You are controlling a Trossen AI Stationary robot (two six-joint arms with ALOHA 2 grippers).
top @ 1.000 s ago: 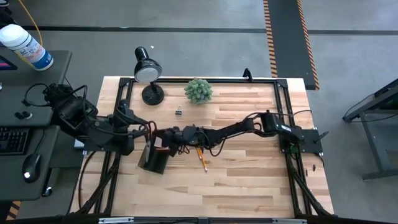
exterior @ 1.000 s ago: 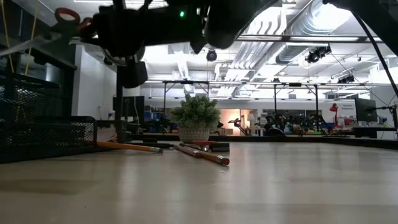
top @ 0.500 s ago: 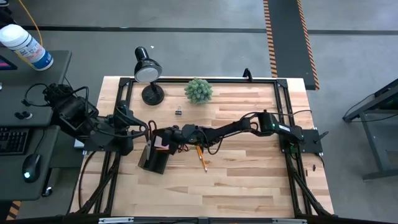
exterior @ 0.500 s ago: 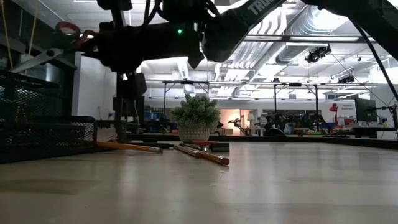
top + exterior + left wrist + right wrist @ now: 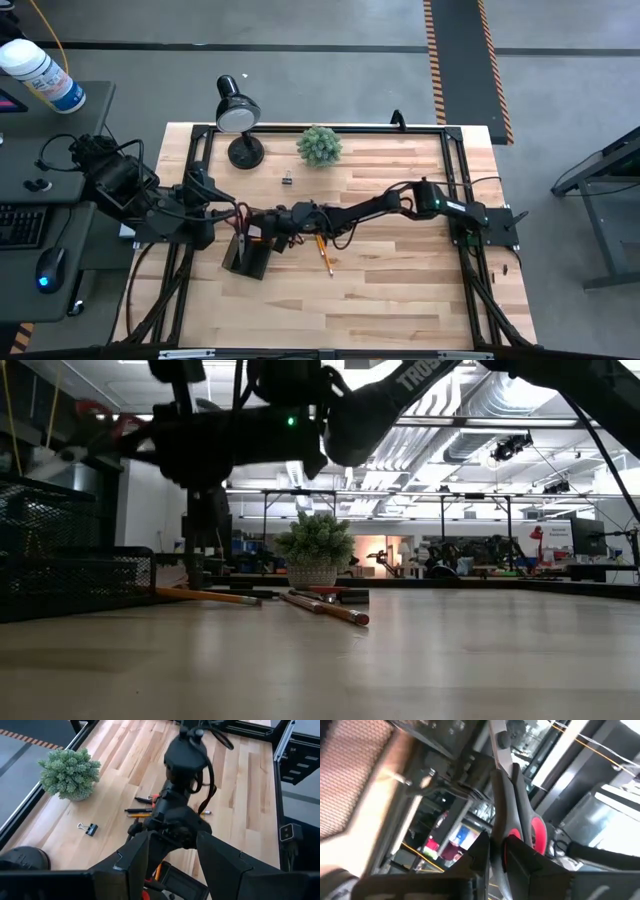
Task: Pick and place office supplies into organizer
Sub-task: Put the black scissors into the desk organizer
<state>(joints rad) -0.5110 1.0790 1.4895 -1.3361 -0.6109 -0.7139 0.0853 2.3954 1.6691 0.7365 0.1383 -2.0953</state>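
Observation:
The red-handled scissors (image 5: 506,790) are in my right gripper (image 5: 500,849), which is shut on them. It reaches in from the table's right and hangs over the black mesh organizer (image 5: 246,256). In the low view the scissors (image 5: 85,438) hover just above the organizer's (image 5: 60,565) top edge. My left gripper (image 5: 172,865) is open with nothing between its fingers, raised at the table's left side beside the organizer. Pencils (image 5: 325,257) and dark pens (image 5: 142,812) lie flat on the table under my right arm. A small binder clip (image 5: 287,179) rests farther back. My right gripper pinches the scissors at their handle end (image 5: 512,834) between its two fingers. The fingers lie level and come from the table's right. The closed blades (image 5: 496,742) slant down from the handles toward the organizer. The scissors are lifted clear, over the organizer.
A green spiky plant (image 5: 319,145) and a black desk lamp (image 5: 238,115) stand along the table's far edge. The black frame rails (image 5: 455,165) run around the table's sides. Bare wood (image 5: 400,290) lies near and to the right.
My right gripper has sunk toward the organizer with the scissors and turned a little. The scissors now sit lower, closer to the organizer's top.

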